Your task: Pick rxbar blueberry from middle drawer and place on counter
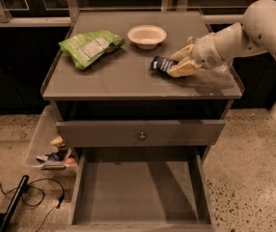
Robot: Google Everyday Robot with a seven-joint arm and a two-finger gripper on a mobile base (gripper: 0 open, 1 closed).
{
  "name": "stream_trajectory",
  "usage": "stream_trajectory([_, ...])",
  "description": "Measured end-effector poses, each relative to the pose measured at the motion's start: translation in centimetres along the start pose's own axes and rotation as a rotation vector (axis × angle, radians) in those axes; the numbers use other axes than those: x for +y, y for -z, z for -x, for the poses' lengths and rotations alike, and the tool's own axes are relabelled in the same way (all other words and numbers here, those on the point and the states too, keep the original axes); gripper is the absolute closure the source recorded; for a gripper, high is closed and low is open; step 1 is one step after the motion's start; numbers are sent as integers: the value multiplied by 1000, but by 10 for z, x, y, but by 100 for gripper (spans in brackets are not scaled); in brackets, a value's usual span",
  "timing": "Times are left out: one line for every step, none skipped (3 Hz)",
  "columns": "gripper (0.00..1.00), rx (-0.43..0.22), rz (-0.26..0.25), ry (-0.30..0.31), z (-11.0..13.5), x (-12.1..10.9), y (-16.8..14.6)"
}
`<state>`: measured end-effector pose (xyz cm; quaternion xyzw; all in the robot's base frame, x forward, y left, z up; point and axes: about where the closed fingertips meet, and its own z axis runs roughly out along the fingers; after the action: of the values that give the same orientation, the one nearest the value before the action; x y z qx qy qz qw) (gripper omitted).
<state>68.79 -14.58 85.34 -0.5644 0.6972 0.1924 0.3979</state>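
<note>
- The rxbar blueberry (159,63) is a small flat bar in a dark, nearly black wrapper with pale print on its face (the print is too small to read).
- It sits over the right part of the tabletop (128,79), right of the middle and nearer the front edge than the right rim; I cannot tell whether its underside touches the surface or is just above it.
- The claw (172,66) reaches in from the right at the end of a cream-coloured arm (254,30), low over the tabletop.
- Its two tan fingers (182,70) are opening at the right end of the rxbar blueberry, and the left end of the wrapper sticks out free.
- A shallow cream bowl (147,35) stands upright behind the bar, toward the back of the tabletop, apart from it.
- A green crinkly snack bag (89,47) lies at the left side, well apart from the bar.
- Below, a closed drawer front (104,133) bears a small round knob (142,136).
- Under that, the middle drawer (138,192) is pulled out toward the camera, showing its plain grey floor.
</note>
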Motion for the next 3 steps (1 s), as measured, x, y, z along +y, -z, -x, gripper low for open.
stream_trajectory([58, 0, 0, 0, 0, 0, 0])
stream_trajectory([35, 0, 0, 0, 0, 0, 0])
stream_trajectory([11, 0, 0, 0, 0, 0, 0])
